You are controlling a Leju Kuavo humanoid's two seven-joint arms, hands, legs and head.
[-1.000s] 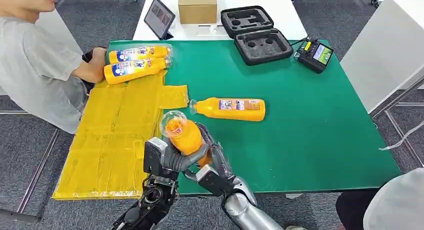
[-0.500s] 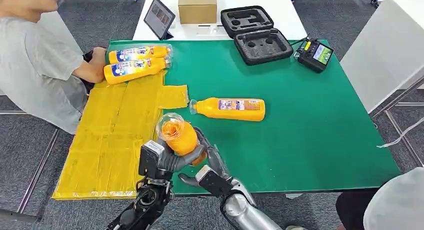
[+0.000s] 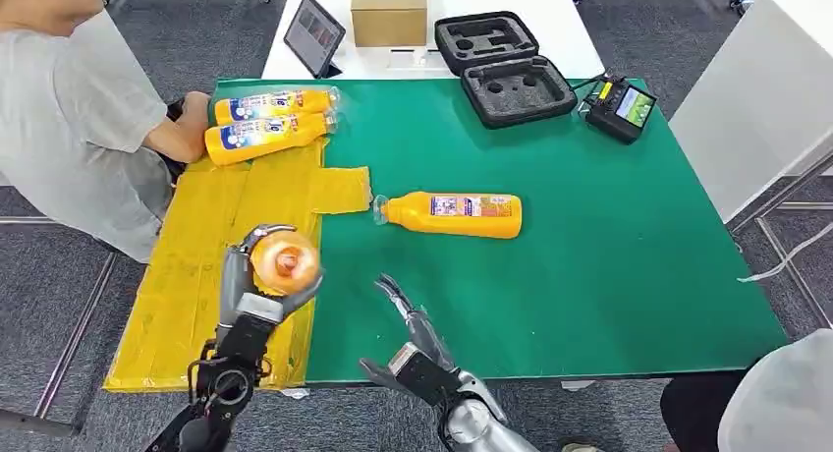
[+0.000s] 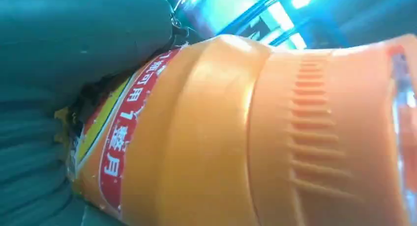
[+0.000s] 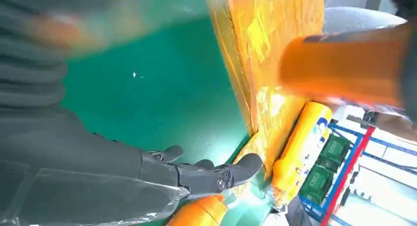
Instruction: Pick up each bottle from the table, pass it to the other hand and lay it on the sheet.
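A second ago we had both hands on the same orange bottle [image 3: 284,261] near the front edge of the green table [image 3: 609,246]; now our left hand [image 3: 248,293] alone grips it and has carried it left, over the near part of the yellow sheet [image 3: 211,246], bottle end-on to the head camera. Our right hand [image 3: 413,336] has let go and hangs above the green surface with fingers spread, holding nothing. We judge the pass done and only the laying-down left for this bottle. Two bottles [image 3: 267,124] already lie at the sheet's far end, beside a seated person [image 3: 79,128], and one more bottle [image 3: 454,214] lies on the green, right of the sheet, not yet picked up. The left wrist view gives what the head view cannot: the held bottle's ribbed shoulder [image 4: 314,137] and red label [image 4: 123,137] against the grey palm, so the grip looks snug. The right wrist view shows the open dark fingers [image 5: 216,174] over green cloth.
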